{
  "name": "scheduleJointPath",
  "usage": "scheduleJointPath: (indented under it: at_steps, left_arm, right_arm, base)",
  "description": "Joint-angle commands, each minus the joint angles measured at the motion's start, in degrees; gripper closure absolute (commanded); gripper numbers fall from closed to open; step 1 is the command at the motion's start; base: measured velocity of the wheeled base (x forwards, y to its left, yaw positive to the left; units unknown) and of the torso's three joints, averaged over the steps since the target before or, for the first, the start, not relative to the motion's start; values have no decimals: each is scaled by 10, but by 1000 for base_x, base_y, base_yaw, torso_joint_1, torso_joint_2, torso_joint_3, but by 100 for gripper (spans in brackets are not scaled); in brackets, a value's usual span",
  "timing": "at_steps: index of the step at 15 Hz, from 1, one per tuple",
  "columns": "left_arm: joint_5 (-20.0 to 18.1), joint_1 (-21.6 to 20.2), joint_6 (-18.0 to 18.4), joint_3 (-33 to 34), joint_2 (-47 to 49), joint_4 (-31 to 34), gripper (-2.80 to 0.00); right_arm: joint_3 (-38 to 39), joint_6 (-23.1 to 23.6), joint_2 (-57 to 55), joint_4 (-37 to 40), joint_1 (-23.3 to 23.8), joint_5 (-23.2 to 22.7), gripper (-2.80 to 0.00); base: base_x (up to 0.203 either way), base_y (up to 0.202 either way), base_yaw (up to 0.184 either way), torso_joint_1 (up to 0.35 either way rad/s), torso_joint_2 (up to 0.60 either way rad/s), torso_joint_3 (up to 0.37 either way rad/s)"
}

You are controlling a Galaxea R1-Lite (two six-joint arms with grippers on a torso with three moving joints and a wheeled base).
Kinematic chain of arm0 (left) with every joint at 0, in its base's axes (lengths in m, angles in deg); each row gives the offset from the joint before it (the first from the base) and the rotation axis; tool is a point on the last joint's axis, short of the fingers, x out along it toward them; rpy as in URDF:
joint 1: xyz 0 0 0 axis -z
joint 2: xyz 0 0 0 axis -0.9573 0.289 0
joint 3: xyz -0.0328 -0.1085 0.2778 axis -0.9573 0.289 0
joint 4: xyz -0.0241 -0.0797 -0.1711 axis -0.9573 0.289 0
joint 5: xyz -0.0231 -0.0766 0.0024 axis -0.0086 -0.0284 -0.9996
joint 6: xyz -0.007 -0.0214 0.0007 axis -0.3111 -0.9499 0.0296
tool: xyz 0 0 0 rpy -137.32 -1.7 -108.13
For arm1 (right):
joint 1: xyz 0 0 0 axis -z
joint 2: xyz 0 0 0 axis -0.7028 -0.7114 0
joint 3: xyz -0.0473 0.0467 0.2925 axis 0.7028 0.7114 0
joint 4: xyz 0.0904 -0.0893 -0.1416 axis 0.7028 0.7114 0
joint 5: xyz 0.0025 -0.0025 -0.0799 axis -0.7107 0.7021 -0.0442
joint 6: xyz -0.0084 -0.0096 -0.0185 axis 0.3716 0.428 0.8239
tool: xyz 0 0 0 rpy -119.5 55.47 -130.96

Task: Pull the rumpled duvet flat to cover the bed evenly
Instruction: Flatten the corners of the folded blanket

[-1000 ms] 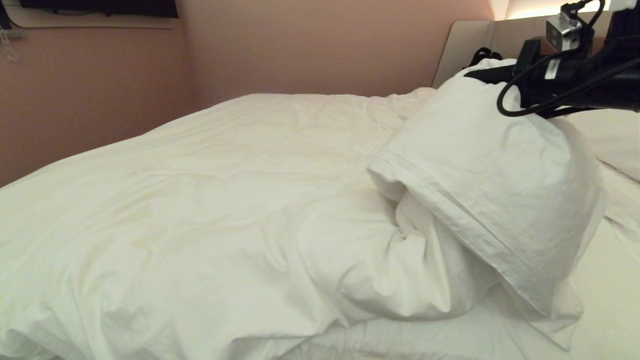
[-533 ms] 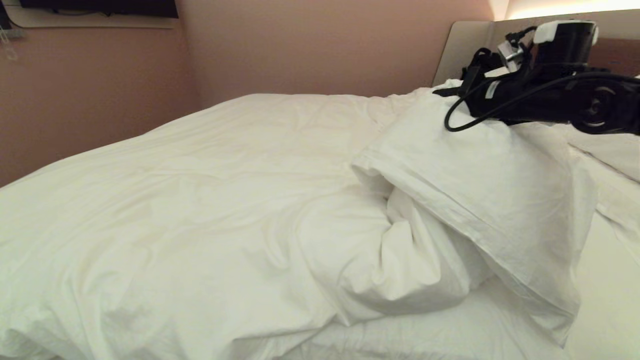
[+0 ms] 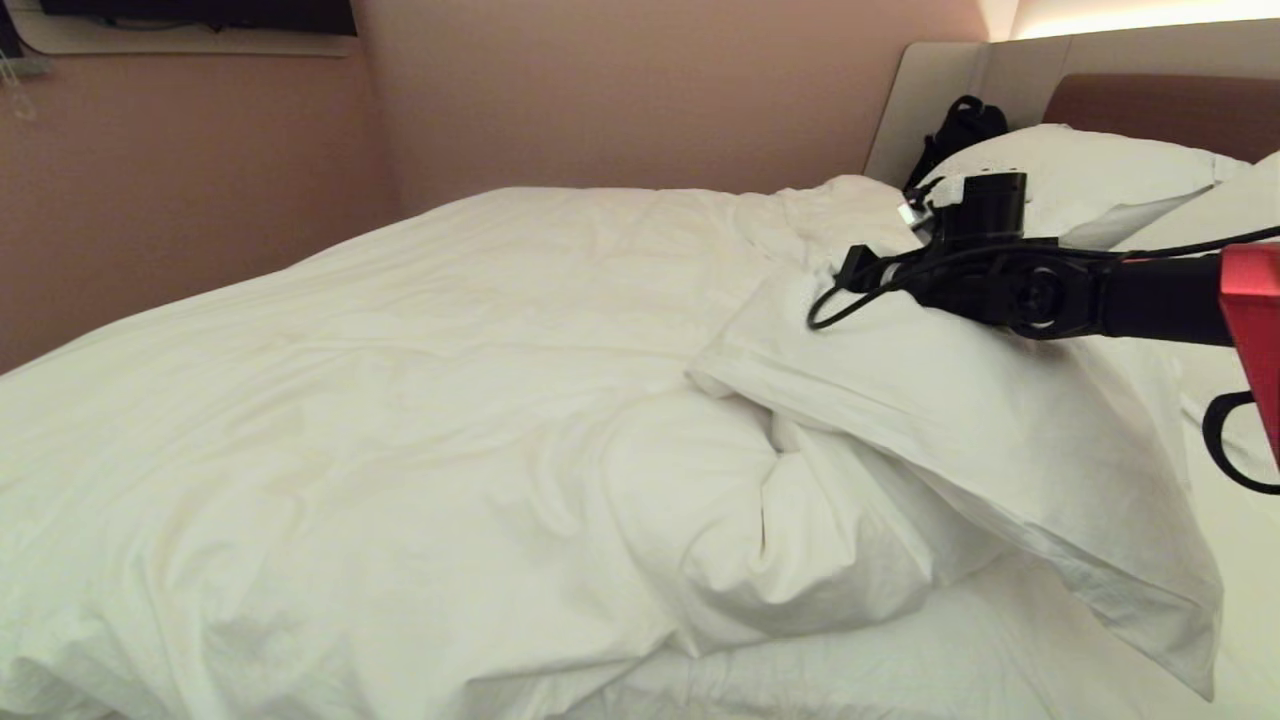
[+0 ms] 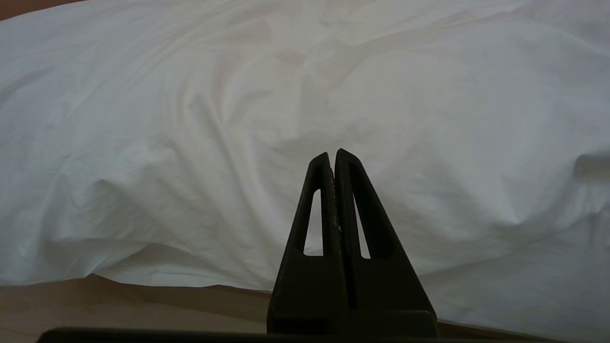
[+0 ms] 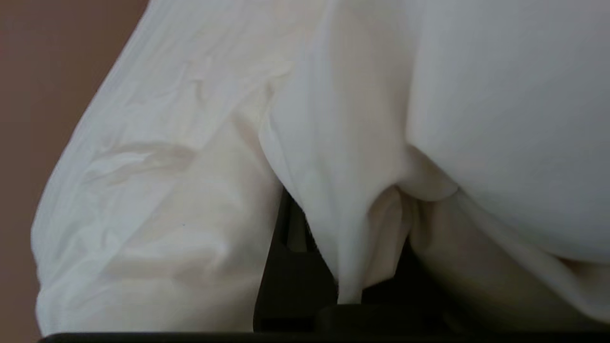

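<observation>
Two plump pillows lean against the headboard, a black bag beside them. The duvet lies rumpled across the bed, one corner folded back (bare sheet beneath). The right claw is clenched on a duvet fold; the left claw, closed and empty, hangs at the duvet's edge.

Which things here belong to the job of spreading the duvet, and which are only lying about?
Job:
- duvet, folded-back corner pinched in right gripper
- bed, sheet bare at this side

Lying about:
- pillows
- black bag by headboard
- left gripper, idle, fingers together
</observation>
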Motion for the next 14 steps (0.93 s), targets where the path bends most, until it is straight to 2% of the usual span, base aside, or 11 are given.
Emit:
scheduleJointPath:
  at_steps: [1, 4, 5, 6, 11, 14]
  left_arm:
    - [0, 0, 0, 0, 0, -1, 0]
    - [0, 0, 0, 0, 0, -1, 0]
    - [0, 0, 0, 0, 0, -1, 0]
    - [0, 0, 0, 0, 0, -1, 0]
    - [0, 0, 0, 0, 0, -1, 0]
    - [0, 0, 0, 0, 0, -1, 0]
  right_arm:
    - [0, -1, -6, 20, 0, 14, 0]
    - [2, 10, 9, 62, -4, 19, 0]
    - [3, 13, 11, 69, -5, 31, -107]
    - [4, 18, 14, 71, -9, 46, -280]
    - [15, 21, 94, 93, -16, 48, -280]
    - [12, 24, 164, 134, -17, 48, -280]
  base:
    - [0, 0, 0, 0, 0, 0]
    - [0, 0, 0, 0, 0, 0]
    - [0, 0, 0, 0, 0, 0]
    - [0, 0, 0, 0, 0, 0]
    - [0, 0, 0, 0, 0, 0]
    - [0, 0, 0, 0, 0, 0]
